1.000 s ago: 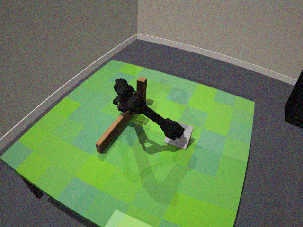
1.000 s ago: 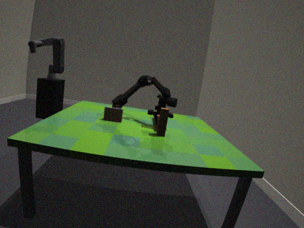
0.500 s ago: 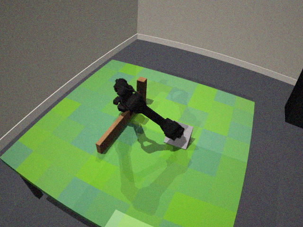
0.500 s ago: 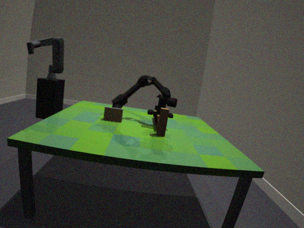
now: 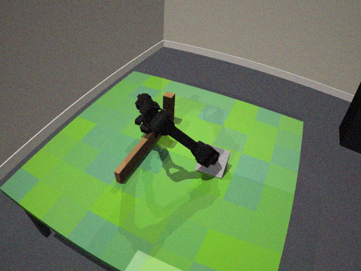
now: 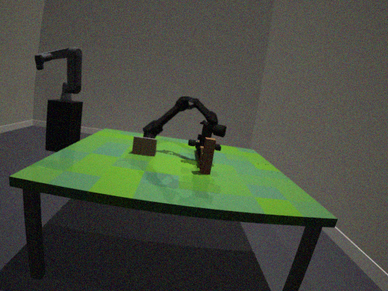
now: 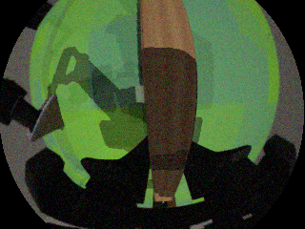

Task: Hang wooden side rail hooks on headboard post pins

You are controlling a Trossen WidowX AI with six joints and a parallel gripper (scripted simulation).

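The wooden side rail (image 5: 134, 156) (image 7: 170, 95) runs from the front left toward the headboard post (image 5: 168, 105) (image 6: 207, 157), which stands upright on the table. The rail's far end is low, on or just above the table; I cannot tell which. My gripper (image 5: 153, 133) (image 7: 162, 135) is shut on the rail near its post end, with one finger on each side. In the exterior view the post hides most of the rail and part of the gripper. The steel hooks, the slot and the pins are not visible, so I cannot tell whether the hooks touch the pins.
The arm's base stands by a tilted grey panel (image 5: 224, 163) (image 6: 144, 146) on the green patchwork table (image 5: 247, 233) (image 6: 116, 184), to the right of the rail in the top view. A second arm on a black pedestal (image 6: 63, 125) stands off the table.
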